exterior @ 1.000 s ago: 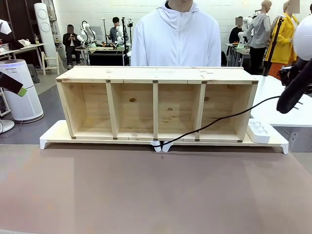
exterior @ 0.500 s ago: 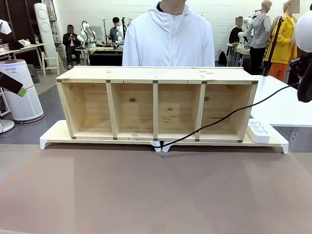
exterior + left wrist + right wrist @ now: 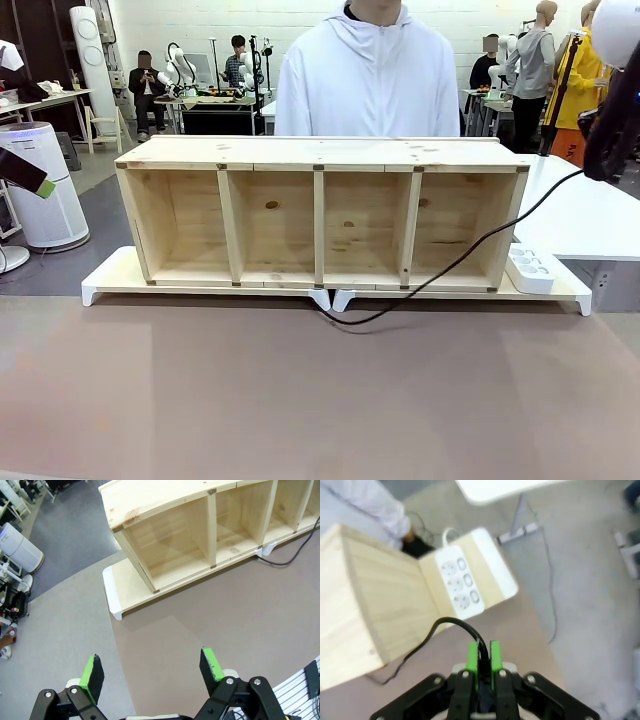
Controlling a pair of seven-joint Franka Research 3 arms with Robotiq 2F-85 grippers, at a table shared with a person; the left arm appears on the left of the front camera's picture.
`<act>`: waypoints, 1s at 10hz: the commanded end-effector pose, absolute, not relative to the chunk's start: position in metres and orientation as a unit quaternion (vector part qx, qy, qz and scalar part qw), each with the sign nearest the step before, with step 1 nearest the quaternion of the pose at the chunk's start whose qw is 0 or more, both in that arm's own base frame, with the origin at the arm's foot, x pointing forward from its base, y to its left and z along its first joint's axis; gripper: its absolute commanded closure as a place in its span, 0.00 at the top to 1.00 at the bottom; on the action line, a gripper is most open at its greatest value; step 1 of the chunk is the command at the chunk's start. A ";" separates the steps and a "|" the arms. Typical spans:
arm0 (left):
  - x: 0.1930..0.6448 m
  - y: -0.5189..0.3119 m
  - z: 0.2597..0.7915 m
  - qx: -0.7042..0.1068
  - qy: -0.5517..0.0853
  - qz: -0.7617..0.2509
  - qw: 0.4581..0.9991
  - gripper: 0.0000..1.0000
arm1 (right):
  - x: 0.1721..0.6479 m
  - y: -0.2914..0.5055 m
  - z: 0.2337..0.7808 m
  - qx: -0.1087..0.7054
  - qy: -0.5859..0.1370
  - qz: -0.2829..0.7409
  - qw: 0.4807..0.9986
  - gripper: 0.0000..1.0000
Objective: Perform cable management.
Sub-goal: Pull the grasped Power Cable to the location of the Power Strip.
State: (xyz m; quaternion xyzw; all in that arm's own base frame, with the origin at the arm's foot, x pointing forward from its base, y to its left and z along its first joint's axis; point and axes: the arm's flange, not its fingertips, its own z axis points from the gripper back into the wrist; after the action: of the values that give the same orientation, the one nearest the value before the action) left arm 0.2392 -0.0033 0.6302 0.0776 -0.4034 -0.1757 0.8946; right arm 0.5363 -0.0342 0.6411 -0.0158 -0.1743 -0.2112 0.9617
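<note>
Cable (image 3: 455,262), thin and black, hangs in a slack curve from the upper right, crosses in front of the right end of the wooden shelf (image 3: 320,152), dips onto the brown table (image 3: 300,400) and loops back to the gap in the middle of the white base board (image 3: 110,275) on which the shelf stands. Its upper end is pinched between the closed green pads of the right gripper (image 3: 483,649), raised above the right end of the shelf; from the pads the cord arches over and drops away past the white power strip (image 3: 462,582), which lies on the base board just beside the shelf's right wall. Whether the plug itself sits inside the grip cannot be told.

The cord looks light and limp, sagging under its own weight and likely to follow wherever its held end is led, with little stiffness to push it into place. Its smooth jacket could slide through the pads under a pull, so a hold close to the end, where the plug would give a thicker stop, seems the safest; a second hold on the slack lying on the table would help steer the loop.

The left gripper (image 3: 151,666) hovers with its jaws spread wide and nothing between them, above the table's left side, well apart from the cord. A person (image 3: 365,80) in a white hooded top stands behind the shelf.
</note>
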 end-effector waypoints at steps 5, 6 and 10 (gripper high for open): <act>0.241 -0.004 0.630 0.079 -0.406 -0.175 0.894 1.00 | 0.539 -0.025 0.644 -0.004 -0.138 -0.197 0.971 0.12; 0.241 -0.004 0.630 0.079 -0.406 -0.175 0.894 1.00 | 0.539 -0.025 0.644 -0.004 -0.138 -0.197 0.971 0.12; 0.241 -0.004 0.630 0.079 -0.406 -0.175 0.894 1.00 | 0.560 -0.024 0.641 0.032 -0.108 -0.163 0.980 0.12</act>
State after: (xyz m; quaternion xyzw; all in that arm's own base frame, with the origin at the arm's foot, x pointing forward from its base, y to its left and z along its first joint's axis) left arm 0.2392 -0.0033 0.6302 0.0776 -0.4034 -0.1757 0.8946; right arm 0.5459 -0.0227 0.6382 0.0080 -0.1278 -0.1847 0.9744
